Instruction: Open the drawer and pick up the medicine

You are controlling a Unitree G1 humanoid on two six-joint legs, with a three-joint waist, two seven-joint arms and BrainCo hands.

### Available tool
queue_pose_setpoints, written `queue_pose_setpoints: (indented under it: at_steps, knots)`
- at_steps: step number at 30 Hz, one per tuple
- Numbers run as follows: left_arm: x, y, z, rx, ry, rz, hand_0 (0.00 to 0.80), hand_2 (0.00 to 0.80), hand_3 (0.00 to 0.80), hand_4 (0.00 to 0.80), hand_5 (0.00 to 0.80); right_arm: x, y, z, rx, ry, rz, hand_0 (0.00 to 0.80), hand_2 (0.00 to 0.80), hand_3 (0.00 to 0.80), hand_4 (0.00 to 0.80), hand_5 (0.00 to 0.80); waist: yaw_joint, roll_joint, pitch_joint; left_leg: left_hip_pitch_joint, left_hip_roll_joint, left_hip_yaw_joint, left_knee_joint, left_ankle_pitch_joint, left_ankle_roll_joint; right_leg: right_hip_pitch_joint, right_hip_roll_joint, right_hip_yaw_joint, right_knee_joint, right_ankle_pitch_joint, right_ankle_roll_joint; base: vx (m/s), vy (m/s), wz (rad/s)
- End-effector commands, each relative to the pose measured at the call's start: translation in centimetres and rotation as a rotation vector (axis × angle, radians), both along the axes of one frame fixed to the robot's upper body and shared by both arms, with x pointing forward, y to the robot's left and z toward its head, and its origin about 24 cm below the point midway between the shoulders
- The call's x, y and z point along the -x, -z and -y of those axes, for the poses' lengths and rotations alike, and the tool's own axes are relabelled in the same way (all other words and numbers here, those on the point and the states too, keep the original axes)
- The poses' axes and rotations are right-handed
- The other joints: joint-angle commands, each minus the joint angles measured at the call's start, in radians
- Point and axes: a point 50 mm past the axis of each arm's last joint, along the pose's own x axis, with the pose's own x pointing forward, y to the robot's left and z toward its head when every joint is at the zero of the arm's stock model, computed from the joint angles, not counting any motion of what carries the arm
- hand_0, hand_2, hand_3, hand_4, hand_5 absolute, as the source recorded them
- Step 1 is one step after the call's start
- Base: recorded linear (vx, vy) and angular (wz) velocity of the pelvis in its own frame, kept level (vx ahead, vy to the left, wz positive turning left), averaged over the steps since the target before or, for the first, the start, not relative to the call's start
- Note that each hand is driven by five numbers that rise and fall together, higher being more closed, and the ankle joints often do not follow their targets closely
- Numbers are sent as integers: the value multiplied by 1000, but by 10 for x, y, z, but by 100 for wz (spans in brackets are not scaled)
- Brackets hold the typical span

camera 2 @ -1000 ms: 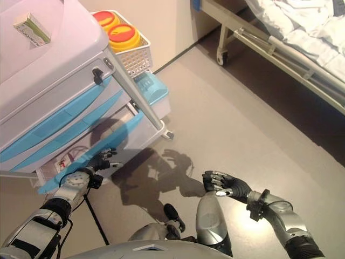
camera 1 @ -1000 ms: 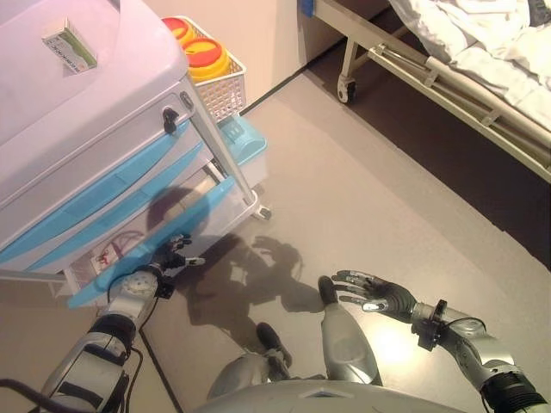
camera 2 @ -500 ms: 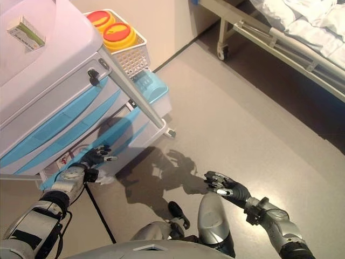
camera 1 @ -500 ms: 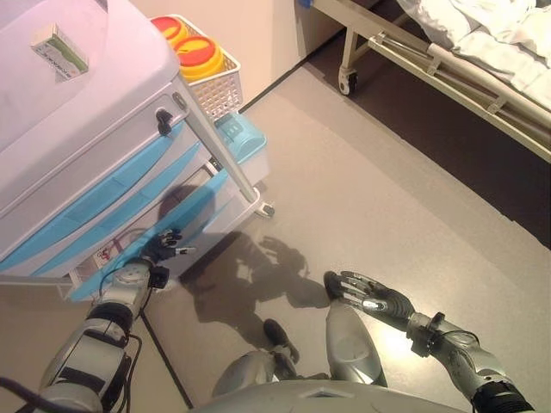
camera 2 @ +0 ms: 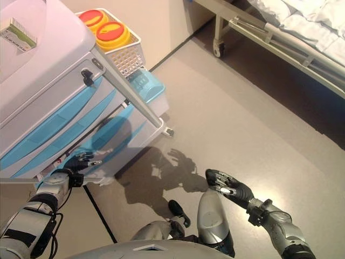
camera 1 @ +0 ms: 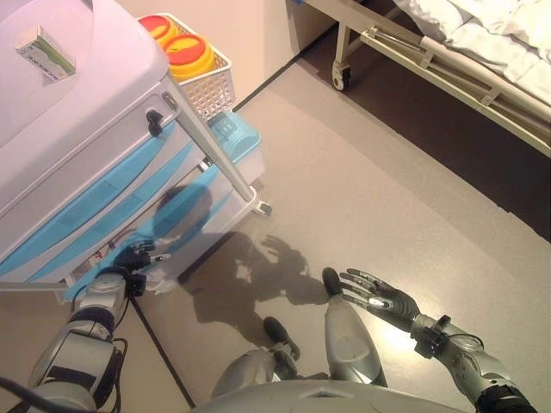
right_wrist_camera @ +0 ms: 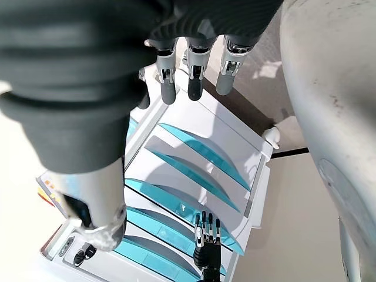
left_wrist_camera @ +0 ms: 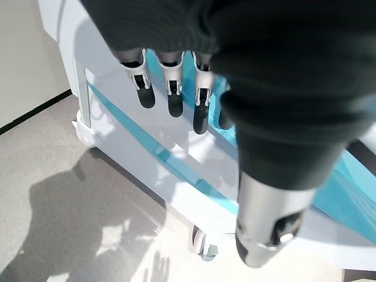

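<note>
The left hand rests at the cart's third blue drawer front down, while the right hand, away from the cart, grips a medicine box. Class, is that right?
Not quite. The right hand holds nothing: the left eye view shows it open over the floor, fingers spread. The only medicine box in view lies on the cart top. The rest stands: the left hand is at the third blue drawer front down.

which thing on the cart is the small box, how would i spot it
Find the big white cart with blue drawer fronts at the robot's left. On its flat top, near the far corner, lies a small green and white box. It is the only thing on that top; the two yellow tubs sit apart, in a white side basket.
</note>
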Motion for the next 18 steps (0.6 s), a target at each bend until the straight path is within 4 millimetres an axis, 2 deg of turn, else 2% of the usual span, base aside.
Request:
queue_pose_setpoints:
  at_steps: [1,7,12,13,18]
  knots:
    - [6,-36,-48,-32,-164,84,0,0,0,0,0,3,-3,-6,-34,-12,31,0,0,0,0,0,-1,-30,4,-153,-6,-104,206,-118,-4,-30,-50,-44,199,-190,43,-20,49,-2]
    - [3,-57,-65,-5,-242,132,0,0,0,0,0,-5,-9,-2,-37,2,55,0,0,0,0,0,-8,-38,29,-186,1,-94,231,-118,-2,-67,-50,-32,222,-186,39,-41,48,-1]
    - [-9,-86,-76,4,-301,218,0,0,0,0,0,-10,-12,-3,-41,0,79,0,0,0,0,0,-10,-55,64,-237,11,-92,280,-126,3,-118,-46,-15,252,-178,35,-38,29,1]
    - [-11,-90,-77,4,-307,231,0,0,0,0,0,-11,-12,-4,-42,1,82,0,0,0,0,0,-11,-56,70,-236,10,-103,292,-150,-1,-116,-47,-13,266,-202,41,0,0,0]
    - [-27,-125,-83,-23,-323,317,0,0,0,0,0,-22,-17,-12,-75,11,131,0,0,0,0,0,-5,-82,120,-305,22,-102,359,-168,7,-175,-34,1,297,-191,37,-80,-24,0]
